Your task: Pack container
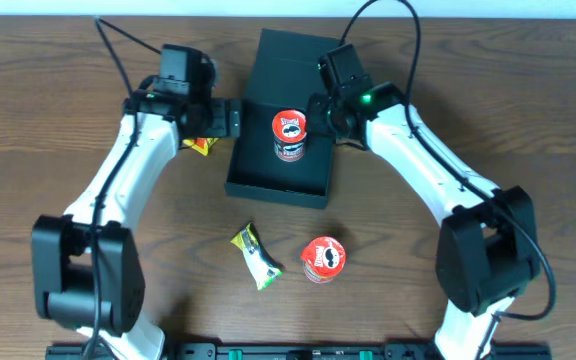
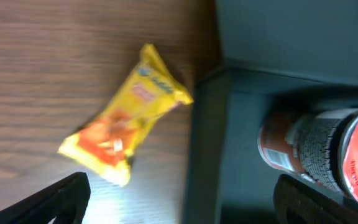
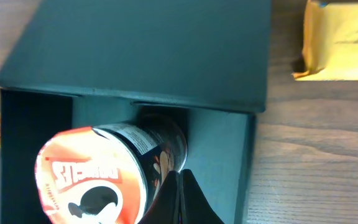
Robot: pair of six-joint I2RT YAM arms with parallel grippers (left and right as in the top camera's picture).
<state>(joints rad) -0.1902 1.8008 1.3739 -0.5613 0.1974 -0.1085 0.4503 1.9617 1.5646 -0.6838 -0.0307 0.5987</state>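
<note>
One red chip can (image 1: 289, 134) stands inside the open container (image 1: 278, 187) at the back of the table (image 1: 38, 120). A second can (image 1: 323, 259), a green packet (image 1: 256, 256) and a yellow packet (image 2: 126, 124) (all snacks) wait outside. Left gripper (image 2: 185, 205) gapes empty; right gripper (image 3: 182, 196) is pinched shut.

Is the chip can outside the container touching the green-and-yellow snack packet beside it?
Apart. The overhead view shows a strip of bare wood between the chip can and the snack packet.

Left arm (image 1: 128, 170): we saw white links, black joints.
Right arm (image 1: 418, 150): the same, plus a green light (image 1: 366, 98).
Cables (image 1: 118, 50): were black.
Left gripper (image 2: 179, 202) fingers (image 2: 61, 200): were black.
</note>
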